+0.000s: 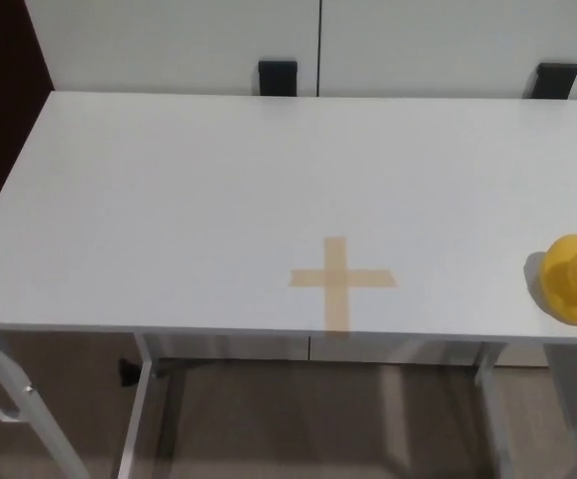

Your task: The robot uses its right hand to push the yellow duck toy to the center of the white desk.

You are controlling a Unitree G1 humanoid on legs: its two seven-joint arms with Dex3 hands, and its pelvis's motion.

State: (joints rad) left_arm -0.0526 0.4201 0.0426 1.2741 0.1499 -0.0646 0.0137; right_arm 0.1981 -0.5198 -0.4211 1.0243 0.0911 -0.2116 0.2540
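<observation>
Duck: the yellow duck toy (575, 279) sits upright at the far right of the picture, close to the near edge of the table, its orange beak pointing right and its right side running up to the frame border.
Table: the white table (219, 190) fills most of the view, top bare apart from the duck and a mark.
Mark: a tan tape cross (340, 279) lies flat near the front edge, around the middle of the top, well apart from the duck and to its left.
Hands: neither the left nor the right hand shows here, so there is no telling whether either is wide, narrow or holding anything.
Behind: white cabinet doors (318, 45) with two dark handles (278, 76) just past the far edge.
Below: white table legs (144, 419) over a brownish floor (298, 419).
</observation>
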